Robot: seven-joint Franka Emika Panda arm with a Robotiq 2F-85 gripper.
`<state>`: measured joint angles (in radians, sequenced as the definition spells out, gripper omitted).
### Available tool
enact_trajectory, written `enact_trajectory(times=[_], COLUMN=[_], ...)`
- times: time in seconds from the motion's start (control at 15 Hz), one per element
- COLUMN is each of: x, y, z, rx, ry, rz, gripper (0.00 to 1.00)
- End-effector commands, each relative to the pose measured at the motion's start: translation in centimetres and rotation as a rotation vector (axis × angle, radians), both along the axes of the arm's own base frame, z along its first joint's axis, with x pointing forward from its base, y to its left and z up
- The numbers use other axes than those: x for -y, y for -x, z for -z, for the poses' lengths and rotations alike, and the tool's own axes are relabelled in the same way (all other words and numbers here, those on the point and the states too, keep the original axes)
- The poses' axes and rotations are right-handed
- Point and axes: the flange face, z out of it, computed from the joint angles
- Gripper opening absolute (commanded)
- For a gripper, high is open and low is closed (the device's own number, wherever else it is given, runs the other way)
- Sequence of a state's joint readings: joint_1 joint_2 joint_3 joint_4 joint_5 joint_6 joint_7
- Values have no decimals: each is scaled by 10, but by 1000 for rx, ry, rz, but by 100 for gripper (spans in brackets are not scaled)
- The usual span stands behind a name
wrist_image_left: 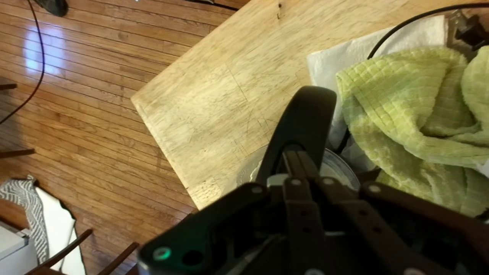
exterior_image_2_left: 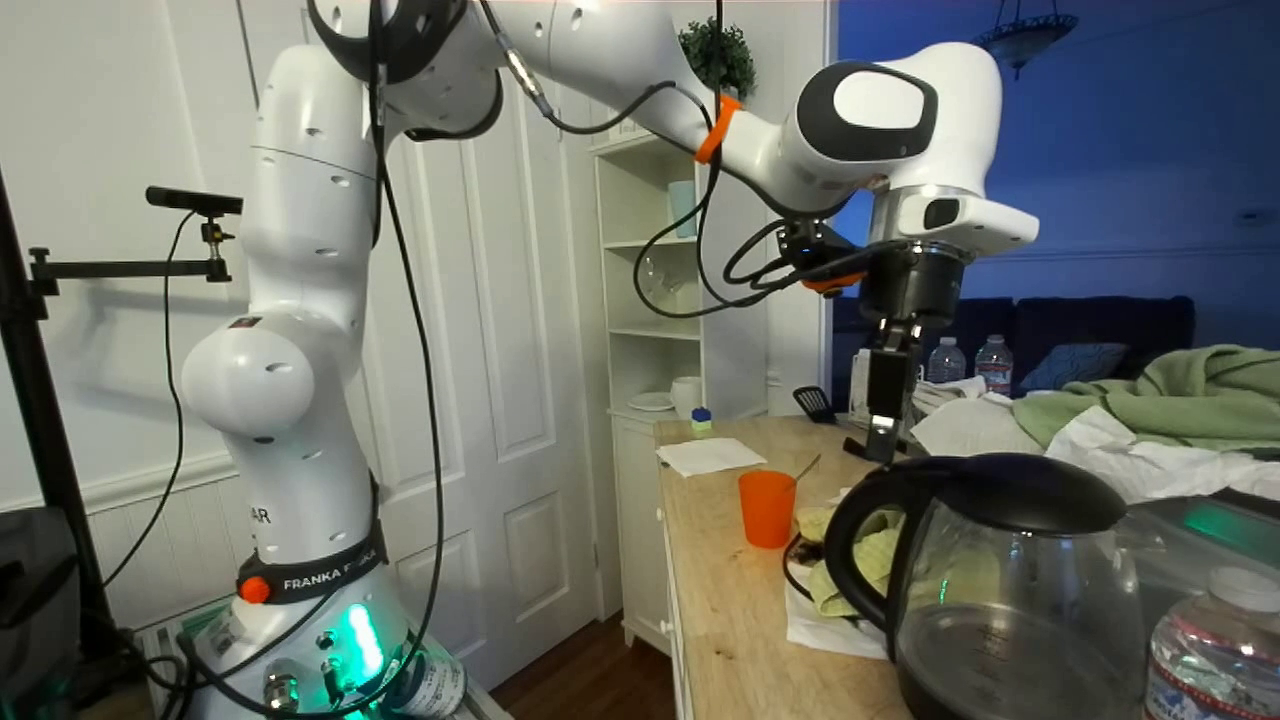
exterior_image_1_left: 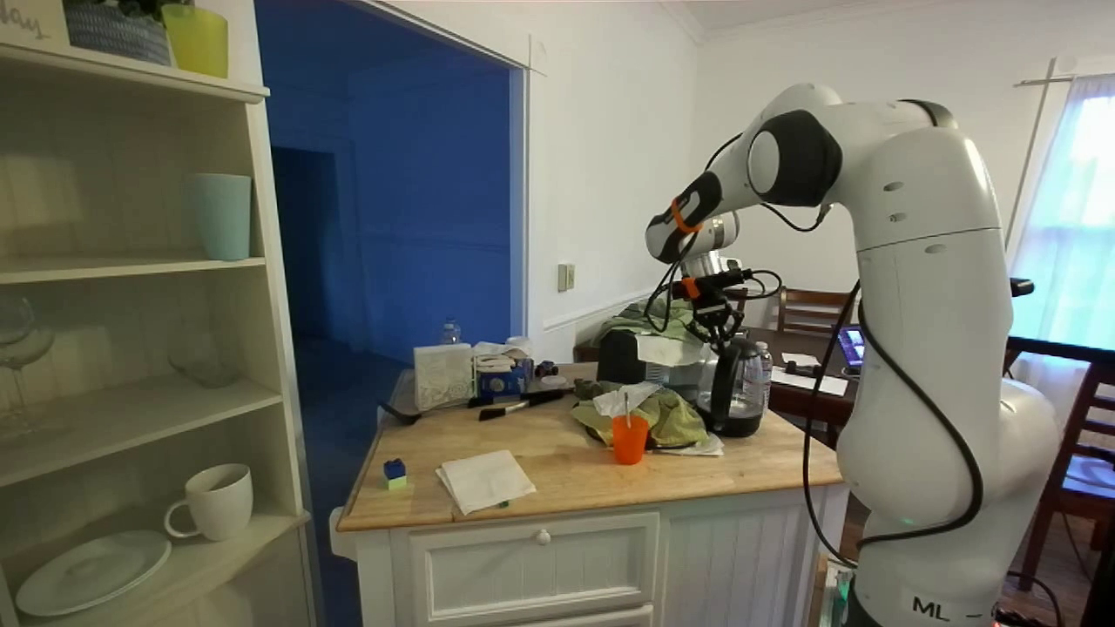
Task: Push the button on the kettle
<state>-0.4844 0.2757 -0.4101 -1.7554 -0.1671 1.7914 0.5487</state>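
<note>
The kettle [exterior_image_1_left: 749, 392] stands upright near the counter's corner; its jug looks like clear glass, with a black base, lid [exterior_image_2_left: 1035, 490] and handle [exterior_image_2_left: 870, 550]. Pointing down at a slight tilt, my gripper [exterior_image_2_left: 882, 455] is at the top of the handle in both exterior views. From the wrist, the gripper [wrist_image_left: 293, 153] has its two fingertips pressed together, nothing between them. They overlie a dark rounded outline on the black handle [wrist_image_left: 307, 110]. The button cannot be made out; the fingertips cover that spot. Whether they touch the handle, I cannot tell.
An orange cup [exterior_image_1_left: 630, 440] holding a thin utensil stands near the kettle. A crumpled green cloth [wrist_image_left: 412, 110] lies beside it with a black cable [wrist_image_left: 412, 23]. A water bottle [exterior_image_2_left: 1220, 645] stands close to the kettle's far side. The counter's corner [wrist_image_left: 133, 100] drops off nearby.
</note>
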Motion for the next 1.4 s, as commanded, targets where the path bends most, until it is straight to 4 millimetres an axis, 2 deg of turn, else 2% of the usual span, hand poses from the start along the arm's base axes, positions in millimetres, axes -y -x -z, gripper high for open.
enact_trajectory(times=[0.0, 1.0, 1.33], x=[26, 37, 37], y=[1, -2, -2], z=[27, 60, 60], rx=[-21, -60, -59], ry=[63, 108, 88], rz=[-5, -18, -14], gripper=[0, 0, 0])
